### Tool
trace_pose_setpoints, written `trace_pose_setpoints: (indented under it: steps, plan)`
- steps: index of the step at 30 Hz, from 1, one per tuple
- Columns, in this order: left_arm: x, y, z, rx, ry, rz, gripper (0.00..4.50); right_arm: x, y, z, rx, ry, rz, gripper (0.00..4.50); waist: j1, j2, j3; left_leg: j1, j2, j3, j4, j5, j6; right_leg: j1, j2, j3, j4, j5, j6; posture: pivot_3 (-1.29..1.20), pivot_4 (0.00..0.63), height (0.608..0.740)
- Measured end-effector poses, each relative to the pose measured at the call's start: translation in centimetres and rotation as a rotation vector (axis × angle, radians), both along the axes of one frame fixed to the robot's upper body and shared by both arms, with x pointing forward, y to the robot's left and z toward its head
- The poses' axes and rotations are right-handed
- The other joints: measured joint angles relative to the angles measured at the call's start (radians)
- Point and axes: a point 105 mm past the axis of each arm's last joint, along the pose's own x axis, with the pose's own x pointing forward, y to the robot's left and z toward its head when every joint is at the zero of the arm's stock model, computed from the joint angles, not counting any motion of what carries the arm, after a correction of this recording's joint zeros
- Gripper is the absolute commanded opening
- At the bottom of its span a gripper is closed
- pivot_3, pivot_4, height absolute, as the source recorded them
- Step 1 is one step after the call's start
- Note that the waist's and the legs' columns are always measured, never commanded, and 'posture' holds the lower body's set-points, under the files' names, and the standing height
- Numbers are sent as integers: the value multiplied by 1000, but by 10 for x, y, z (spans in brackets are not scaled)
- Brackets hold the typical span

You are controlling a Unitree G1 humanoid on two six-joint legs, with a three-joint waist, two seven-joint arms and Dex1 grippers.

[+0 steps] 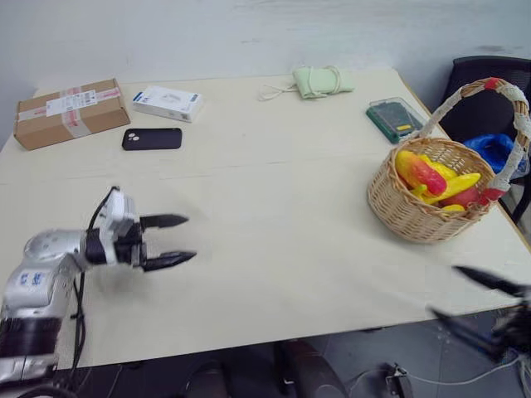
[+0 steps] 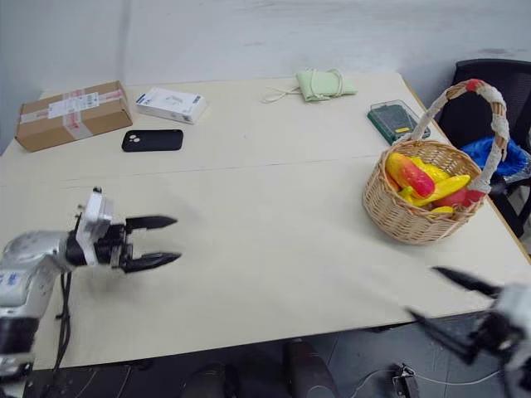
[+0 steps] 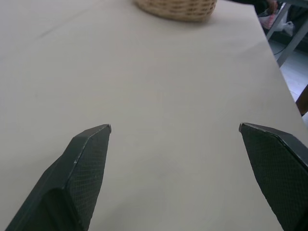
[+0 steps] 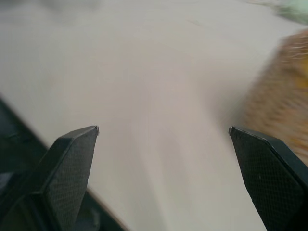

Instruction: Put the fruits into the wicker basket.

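Fingers spread empty on left gripper (image 1: 181,240) and right gripper (image 1: 479,300); banana (image 1: 448,184), mango (image 1: 417,172) inside wicker basket (image 1: 415,215) near table (image 1: 274,207) corner.

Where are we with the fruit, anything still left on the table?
Looks done: banana and mango both lie inside the wicker basket. Nothing is in hand: left gripper and right gripper are open and empty. No fruit remains on the table.

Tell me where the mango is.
The mango lies inside the wicker basket on the table's right side, resting against the banana.
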Motion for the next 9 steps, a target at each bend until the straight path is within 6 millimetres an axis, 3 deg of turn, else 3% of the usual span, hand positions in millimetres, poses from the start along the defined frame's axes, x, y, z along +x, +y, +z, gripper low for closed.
trace_pose_setpoints:
  steps: [5,9]
  plan:
    - [-14,21,-25,138,-49,80,4500,53,39,-10,-49,-115,153,4460,-4,-6,0,3,0,3,-2,0,1,0,-1,0,-1,0,-4,0,150,740]
    - [-12,24,-25,148,-124,145,4500,92,57,-19,-57,-141,174,4460,14,-6,1,2,-1,1,-3,0,0,-1,1,0,-1,-1,-6,0,150,740]
